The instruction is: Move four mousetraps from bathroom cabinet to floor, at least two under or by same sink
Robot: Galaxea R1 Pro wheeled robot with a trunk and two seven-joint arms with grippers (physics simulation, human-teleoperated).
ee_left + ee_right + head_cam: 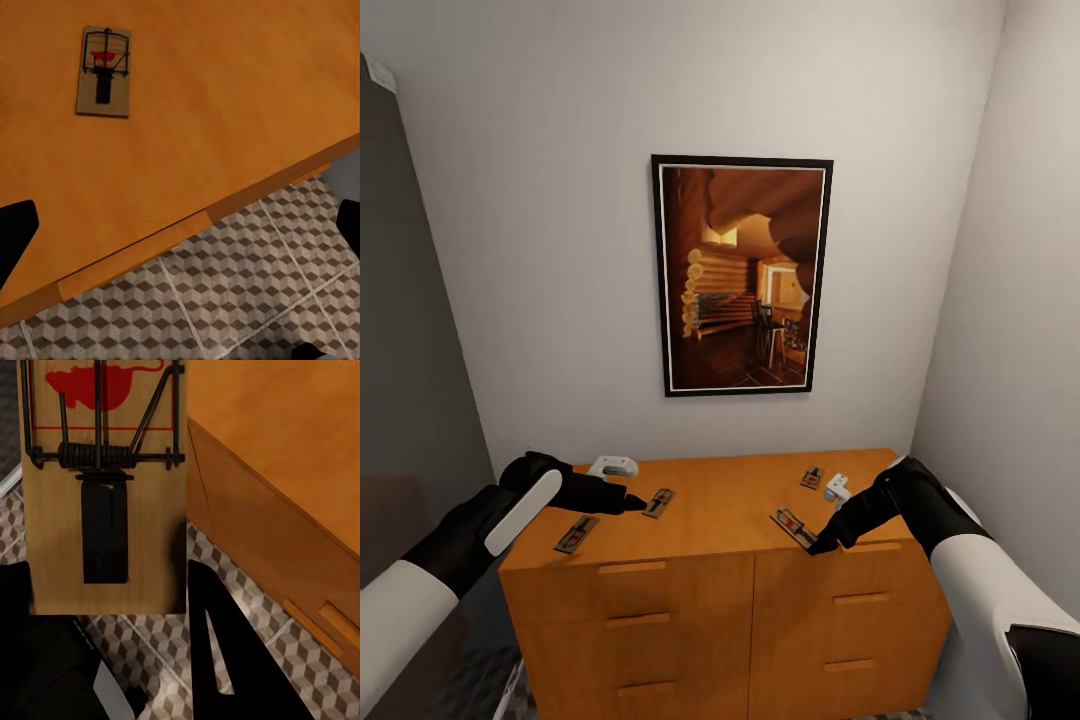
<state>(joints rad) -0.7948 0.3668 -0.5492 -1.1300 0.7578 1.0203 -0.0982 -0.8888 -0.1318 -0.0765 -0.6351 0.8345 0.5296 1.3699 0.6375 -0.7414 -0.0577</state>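
Nearest, my right gripper (822, 546) has its jaws clamped on one mousetrap (793, 526) at the cabinet's (720, 600) front edge, over the bathroom floor (247, 619); my left gripper (632, 500), jaws apart, hovers above the top's left side between two mousetraps (576, 534) (659, 502); farther right, a fourth mousetrap (812, 478) lies beside a white object (837, 488); beyond hangs a framed picture (742, 275).

A mousetrap (103, 487) fills the upper left of the frame, its red mouse print, coil spring and dark tab plain on the wooden board. Black jaws flank its lower end. The orange cabinet (285, 472) occupies the upper right, cube-patterned floor (247, 577) tiles showing below.
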